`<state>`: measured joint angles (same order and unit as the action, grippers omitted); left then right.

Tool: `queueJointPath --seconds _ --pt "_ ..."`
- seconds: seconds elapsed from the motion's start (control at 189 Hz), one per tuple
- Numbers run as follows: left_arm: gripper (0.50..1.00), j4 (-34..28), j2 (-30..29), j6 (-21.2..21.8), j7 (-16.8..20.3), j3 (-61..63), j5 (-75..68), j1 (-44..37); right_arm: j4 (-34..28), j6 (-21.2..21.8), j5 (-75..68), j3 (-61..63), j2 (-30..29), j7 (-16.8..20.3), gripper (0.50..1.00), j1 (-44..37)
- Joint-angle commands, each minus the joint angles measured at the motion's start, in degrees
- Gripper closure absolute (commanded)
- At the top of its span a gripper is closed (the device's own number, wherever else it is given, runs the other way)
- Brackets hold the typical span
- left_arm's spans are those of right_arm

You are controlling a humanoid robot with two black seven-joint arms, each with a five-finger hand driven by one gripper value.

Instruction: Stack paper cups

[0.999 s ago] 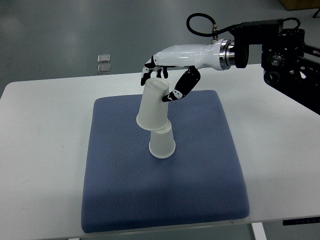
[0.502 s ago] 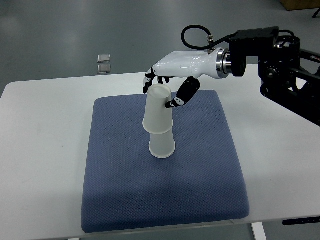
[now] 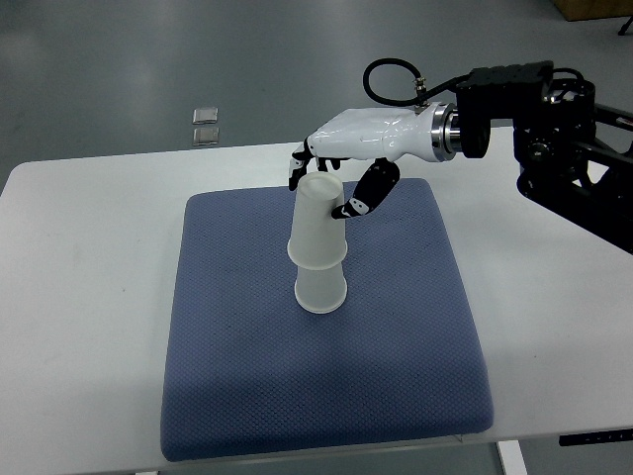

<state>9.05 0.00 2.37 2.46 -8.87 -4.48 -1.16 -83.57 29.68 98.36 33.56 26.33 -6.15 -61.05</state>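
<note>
The right hand (image 3: pixel 331 183) reaches in from the upper right of the frame and grips the top of the upper cup (image 3: pixel 316 220), thumb on the right side and fingers (image 3: pixel 297 170) curled over the far rim. Both cups are upside down. The upper cup sits over the lower cup (image 3: pixel 320 289) near the centre of the frame, its rim only about level with the lower one's top, so the stack is still far from seated. Holding it by the closed end likely lets the hand press straight down and keeps the fingers clear of the joint. The lower cup stands on a blue padded mat (image 3: pixel 396 366), whose soft, textured face probably stops it sliding. The mat lies on a white tabletop (image 3: pixel 89 297). Beyond it, at the upper left, two small square objects (image 3: pixel 206 125) rest on a grey floor (image 3: pixel 119 59).
</note>
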Motion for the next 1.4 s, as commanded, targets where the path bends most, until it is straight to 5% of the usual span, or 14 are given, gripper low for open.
queueJointPath --seconds 0.0,0.407,0.544,0.782,1.263,1.395 --pt "0.500 0.00 0.00 0.00 0.00 -0.01 0.00 0.02 -0.02 -0.06 -0.01 0.02 -0.14 0.09 1.000 0.23" --pt "0.500 0.00 0.00 0.00 0.00 0.08 0.00 -0.07 -0.02 -0.06 0.08 -0.42 -0.05 0.09 1.000 1.82" --pt "0.500 0.00 0.00 0.00 0.00 0.08 0.00 0.02 -0.02 0.03 -0.01 -0.42 -0.05 -0.18 0.748 2.17" --pt "0.500 0.00 0.00 0.00 0.00 0.08 0.00 0.02 -0.02 0.38 -0.09 -0.42 -0.05 -0.27 0.646 2.26" --pt "0.500 0.00 0.00 0.00 0.00 -0.01 0.00 0.02 1.21 -0.41 -2.12 0.63 -0.31 0.00 0.621 2.96" --pt "0.500 0.00 0.00 0.00 0.00 0.08 0.00 0.02 6.84 -4.90 -10.73 2.48 -0.93 0.53 0.621 3.40"
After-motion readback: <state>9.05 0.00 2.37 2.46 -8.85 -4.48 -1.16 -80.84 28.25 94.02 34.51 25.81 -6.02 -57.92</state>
